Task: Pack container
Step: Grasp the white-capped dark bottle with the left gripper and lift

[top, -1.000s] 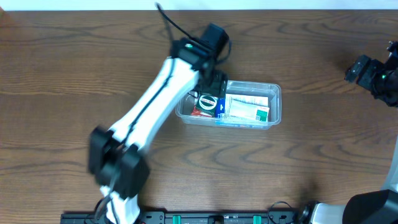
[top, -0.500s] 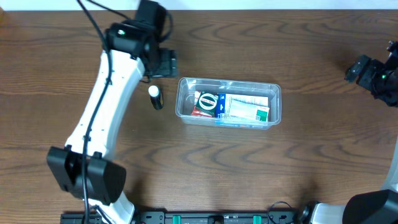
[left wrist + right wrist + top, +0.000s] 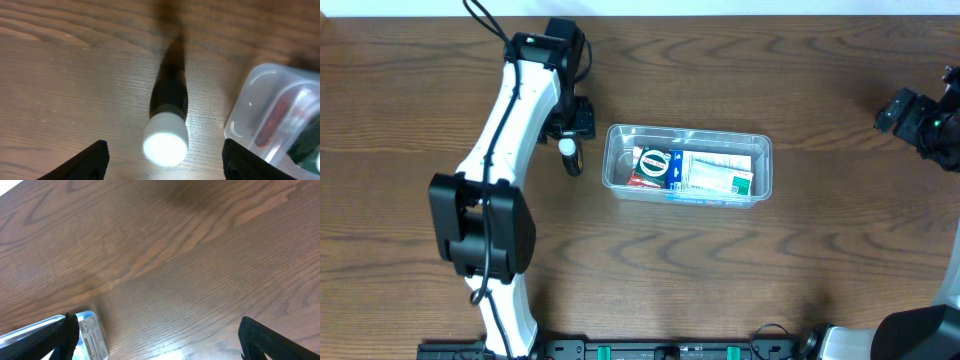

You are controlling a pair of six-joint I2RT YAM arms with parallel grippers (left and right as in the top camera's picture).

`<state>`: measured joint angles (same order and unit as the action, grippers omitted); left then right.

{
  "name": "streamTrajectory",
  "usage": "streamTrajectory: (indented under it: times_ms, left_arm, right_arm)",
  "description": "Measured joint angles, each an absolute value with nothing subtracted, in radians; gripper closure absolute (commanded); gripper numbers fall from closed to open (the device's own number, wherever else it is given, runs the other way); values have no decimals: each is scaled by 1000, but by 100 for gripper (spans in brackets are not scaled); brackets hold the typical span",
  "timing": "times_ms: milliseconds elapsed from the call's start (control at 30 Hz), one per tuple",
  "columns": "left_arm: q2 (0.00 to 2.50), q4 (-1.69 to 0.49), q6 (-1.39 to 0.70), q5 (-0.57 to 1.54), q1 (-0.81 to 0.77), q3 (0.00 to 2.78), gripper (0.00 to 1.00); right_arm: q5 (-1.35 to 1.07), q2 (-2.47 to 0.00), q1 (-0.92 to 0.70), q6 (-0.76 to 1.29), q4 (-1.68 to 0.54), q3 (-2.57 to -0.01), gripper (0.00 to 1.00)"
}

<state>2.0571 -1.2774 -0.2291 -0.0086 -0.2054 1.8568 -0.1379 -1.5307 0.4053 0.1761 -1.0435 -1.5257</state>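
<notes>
The clear container (image 3: 766, 150) lies at the table's centre and holds a green and white packet (image 3: 720, 173), a packet with a round logo (image 3: 658, 164) and a red item (image 3: 640, 181). A small black tube with a white cap (image 3: 569, 156) stands on the table just left of the container. My left gripper (image 3: 576, 122) hovers directly above the tube. In the left wrist view the open fingers (image 3: 167, 165) straddle the tube (image 3: 169, 100) without touching it, with the container's corner (image 3: 250, 107) to the right. My right gripper (image 3: 918, 120) is open and empty at the far right.
The right wrist view shows open fingers (image 3: 165, 345) over bare wood, with the container's corner (image 3: 92, 330) at the lower left. The left arm stretches from the front left edge toward the tube.
My left arm swung left off the container, uncovering the tube beside it, then the gripper moved back down over the tube. The right arm has not moved.
</notes>
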Motion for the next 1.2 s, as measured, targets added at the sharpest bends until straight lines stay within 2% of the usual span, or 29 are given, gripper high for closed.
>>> streamTrajectory:
  times_ms: [233, 667, 800, 900, 1033, 1133, 1200]
  left_arm:
    - [2085, -1278, -238, 9, -205, 1855, 41]
    - [2085, -1254, -266, 20, -205, 1792, 42]
    - [2085, -1246, -273, 20, -205, 1786, 59]
    - [2085, -1238, -281, 20, -205, 1785, 67]
    - [2085, -1233, -286, 22, -205, 1784, 74]
    - [2085, -1232, -286, 23, -205, 1784, 85]
    - [2085, -1232, -286, 23, -205, 1784, 87]
  right_arm:
    - [-138, -1531, 405, 176, -1044, -1526, 1]
    - [-138, -1531, 405, 176, -1044, -1526, 1]
    - [-138, -1531, 405, 176, -1044, -1526, 1]
    - [-138, -1531, 405, 176, -1044, -1526, 1]
    - [-138, -1531, 405, 176, -1044, -1526, 1]
    - [-138, -1531, 405, 176, -1044, -1526, 1]
    - [-138, -1531, 405, 176, -1044, -1526, 1]
